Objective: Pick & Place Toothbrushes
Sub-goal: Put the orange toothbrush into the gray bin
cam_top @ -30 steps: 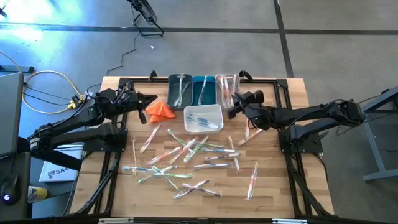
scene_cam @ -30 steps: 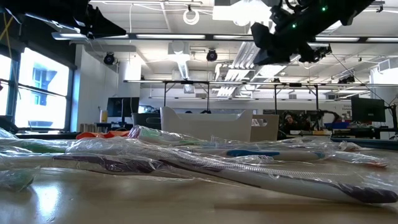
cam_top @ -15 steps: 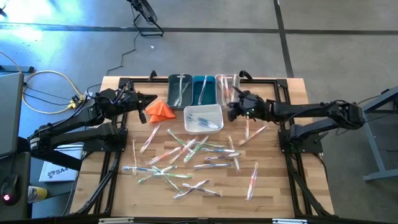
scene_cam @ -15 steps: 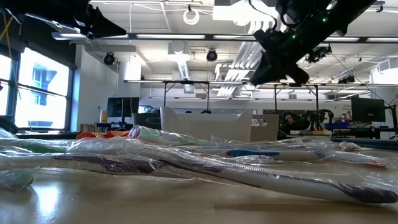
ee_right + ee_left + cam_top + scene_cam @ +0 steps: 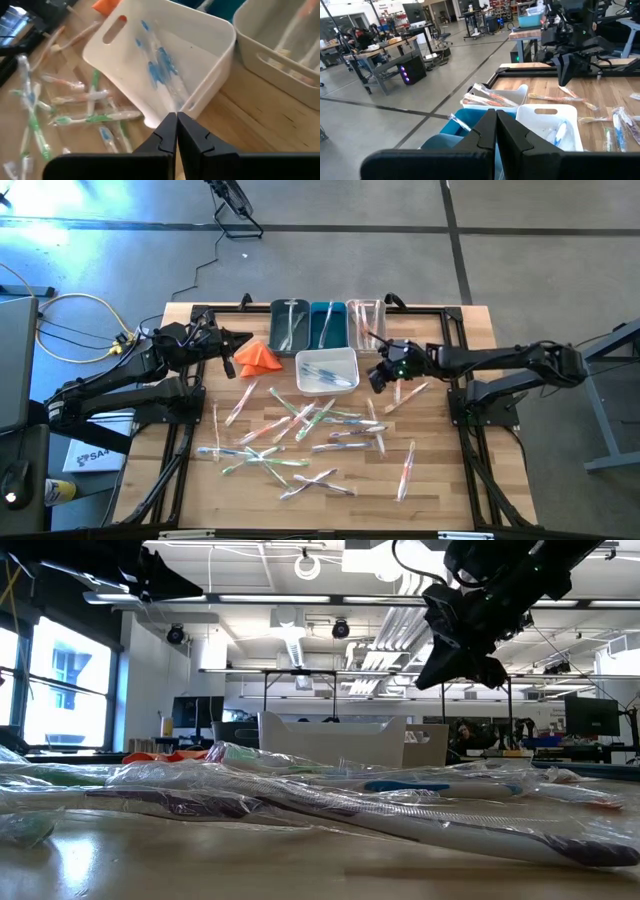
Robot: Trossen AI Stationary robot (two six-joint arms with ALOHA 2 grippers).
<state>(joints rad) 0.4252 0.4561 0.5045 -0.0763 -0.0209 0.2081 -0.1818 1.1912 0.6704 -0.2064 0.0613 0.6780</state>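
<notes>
Bright overhead light, blurred foreground

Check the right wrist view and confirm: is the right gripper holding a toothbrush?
No. The right gripper has its fingers pressed together with nothing between them, hanging beside the white bin of blue toothbrushes.

Table [image 5: 440,480] – pale wood planks, matt, black metal frame. Toothbrushes [image 5: 290,442] – plastic handles in clear, crinkled, glossy wrappers. Bins [image 5: 327,370] smooth plastic. Orange cloth [image 5: 258,356] folded, matt. Grippers' fingers [image 5: 172,131] matt black.
</notes>
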